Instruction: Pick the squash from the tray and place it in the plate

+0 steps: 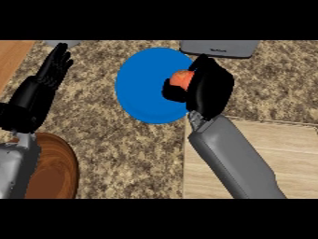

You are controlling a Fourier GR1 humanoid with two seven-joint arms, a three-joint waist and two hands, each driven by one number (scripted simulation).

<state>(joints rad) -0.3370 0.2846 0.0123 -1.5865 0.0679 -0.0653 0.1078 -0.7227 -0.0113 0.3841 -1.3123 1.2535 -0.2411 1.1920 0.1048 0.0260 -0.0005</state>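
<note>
A: Just behind the right robot hand point(210, 91), its forearm crosses the wooden tray point(292, 154). What should it mind now?

B: I'd lower straight down and uncurl only once the squash point(182, 78) sits over bare blue, well inside the rim of the plate point(144, 88).

A: And the squash?

B: Orange, rounded, mostly hidden; the fingers are curled round it, holding it above the plate's right part.

A: The other one?

B: The left robot hand point(51, 70) rests open, far to the left over the surface point(106, 135).
</note>
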